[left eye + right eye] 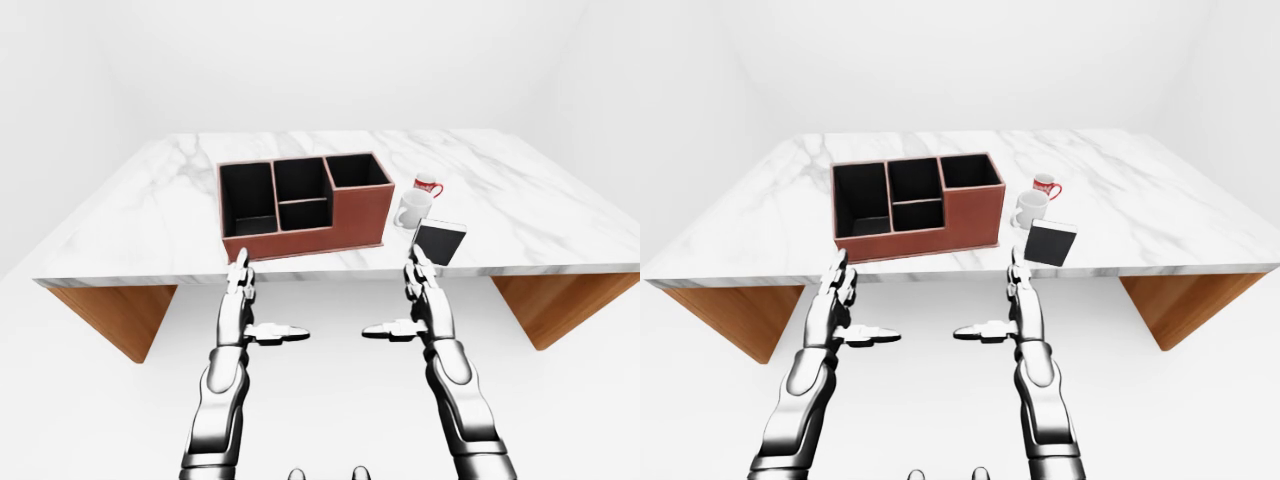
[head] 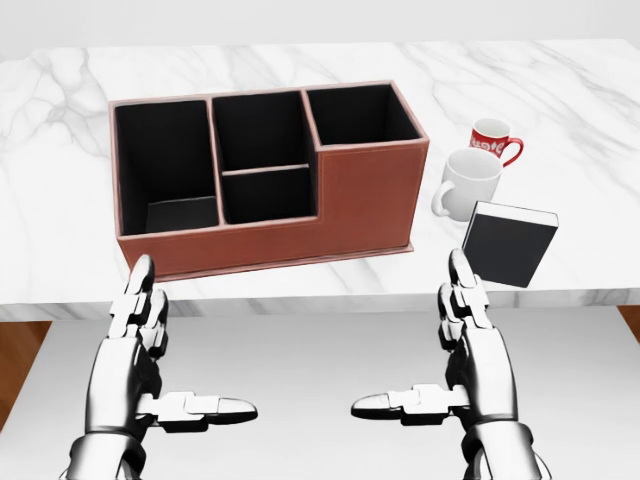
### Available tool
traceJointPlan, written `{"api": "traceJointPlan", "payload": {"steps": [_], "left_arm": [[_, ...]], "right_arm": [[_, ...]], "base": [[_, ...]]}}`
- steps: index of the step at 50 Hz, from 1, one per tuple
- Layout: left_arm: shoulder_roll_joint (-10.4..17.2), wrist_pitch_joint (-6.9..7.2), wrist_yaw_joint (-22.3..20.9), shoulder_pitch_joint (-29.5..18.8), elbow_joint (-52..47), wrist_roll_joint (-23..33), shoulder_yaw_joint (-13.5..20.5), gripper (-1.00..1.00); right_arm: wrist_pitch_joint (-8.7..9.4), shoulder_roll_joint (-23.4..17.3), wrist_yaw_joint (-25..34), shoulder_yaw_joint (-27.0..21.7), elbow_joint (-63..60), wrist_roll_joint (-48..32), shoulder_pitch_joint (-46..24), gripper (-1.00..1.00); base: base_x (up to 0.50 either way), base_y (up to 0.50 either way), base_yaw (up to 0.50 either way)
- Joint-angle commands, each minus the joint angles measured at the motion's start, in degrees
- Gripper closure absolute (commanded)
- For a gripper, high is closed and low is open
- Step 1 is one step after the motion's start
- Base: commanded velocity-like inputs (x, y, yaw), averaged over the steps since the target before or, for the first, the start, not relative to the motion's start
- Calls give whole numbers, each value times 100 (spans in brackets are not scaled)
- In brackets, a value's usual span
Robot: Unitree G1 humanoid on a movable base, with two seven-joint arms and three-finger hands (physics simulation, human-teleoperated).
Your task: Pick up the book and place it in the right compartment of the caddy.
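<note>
Head view looks down on a white marble table (image 2: pixel 560 90) with a reddish-brown caddy (image 2: pixel 365 195) standing near its lower edge. The caddy has 4 black-lined compartments: a large 1 at the left, 2 smaller ones stacked in the middle, and 1 at the right behind a taller solid wall. Right of the caddy stands a white mug (image 2: pixel 468 183), and just above it in the view a red mug with a white pattern (image 2: pixel 492 138); the 2 mugs are close together, and whether they touch cannot be told. The book (image 2: pixel 508 243), dark-covered with a pale page edge along its top, stands tilted near the table's lower edge, just below and right of the white mug and apart from the caddy. Both robot hands hang below the table edge, touching nothing. The left hand (image 2: pixel 135 345) has its fingers extended upward toward the caddy's lower left corner, thumb pointing inward to the right, empty. The right hand (image 2: pixel 478 345) mirrors it, fingers straight and spread, thumb pointing left, empty, its fingertips (image 2: pixel 460 268) just left of the book in the view. Wooden table supports (image 1: pixel 115 315) show at both sides in the left-eye view.
</note>
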Motion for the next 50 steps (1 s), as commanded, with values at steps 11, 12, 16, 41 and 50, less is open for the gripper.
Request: {"api": "traceJointPlan", "payload": {"steps": [11,12,16,41,50], "left_arm": [[121,181,-149,-9,-261,-100,256,-100],[162,297,-124,-41,-406,-168,369,-100],[273,477,-64,-47,-1223,-376,693,-100],[856,477,1478,-347,-1905,-1763,2359,-100],[866,477,1486,-335,-1980,-1734,2316,-100]], "right_arm": [[-77,-94,69,-160,-191,17,24,-100],[84,-136,10,-236,-512,-10,63,-100],[526,-227,15,-499,-1598,-23,248,-100],[526,-577,-16,-2909,-4039,1480,254,-100],[526,-607,-38,-2865,-4029,1460,249,-100]], "base": [[0,0,0],[0,0,0],[0,0,0],[0,0,0],[0,0,0]]}}
